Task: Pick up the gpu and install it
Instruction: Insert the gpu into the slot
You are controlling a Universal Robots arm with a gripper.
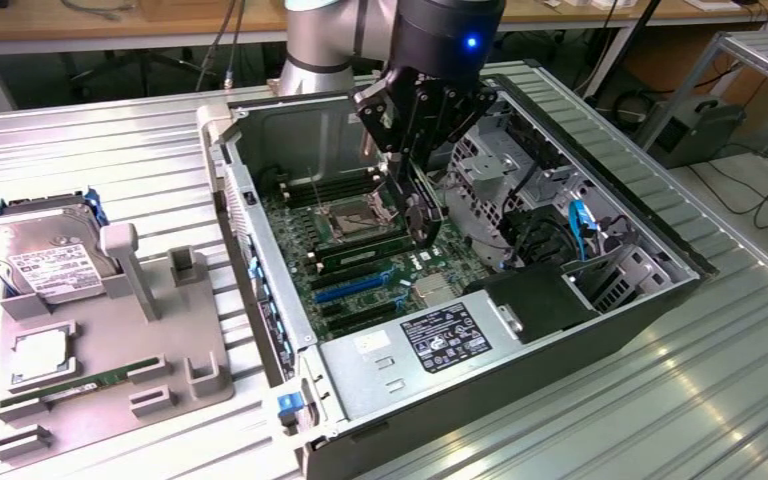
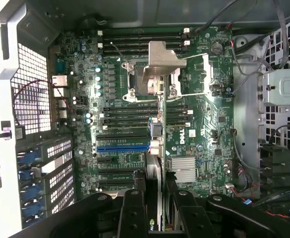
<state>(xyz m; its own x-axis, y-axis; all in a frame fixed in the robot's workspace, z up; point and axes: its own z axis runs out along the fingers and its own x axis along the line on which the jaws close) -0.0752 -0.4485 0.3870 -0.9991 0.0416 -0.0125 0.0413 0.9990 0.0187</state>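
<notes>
My gripper (image 1: pixel 411 150) hangs inside the open computer case (image 1: pixel 244 200), shut on the gpu (image 1: pixel 418 210), a thin dark card held on edge above the motherboard (image 1: pixel 357 250). In the wrist view the two black fingers (image 2: pixel 132 208) flank the gpu (image 2: pixel 157 163), which runs edge-on away from the gripper (image 2: pixel 157 193). Its silvery metal bracket (image 2: pixel 162 62) hovers over the processor socket. The blue expansion slot (image 2: pixel 122 148) lies beside the card's line and the card is clear of it. That blue slot (image 1: pixel 351 288) also shows in the exterior view, below the card.
A grey fixture (image 1: pixel 117 340) on the exterior view's left holds a hard drive (image 1: pixel 44 260), a processor chip (image 1: pixel 37 357) and a green memory stick (image 1: pixel 71 388). Inside the case are a power supply (image 1: pixel 444 340), a drive cage (image 1: pixel 491 160) and loose cables (image 1: pixel 578 225).
</notes>
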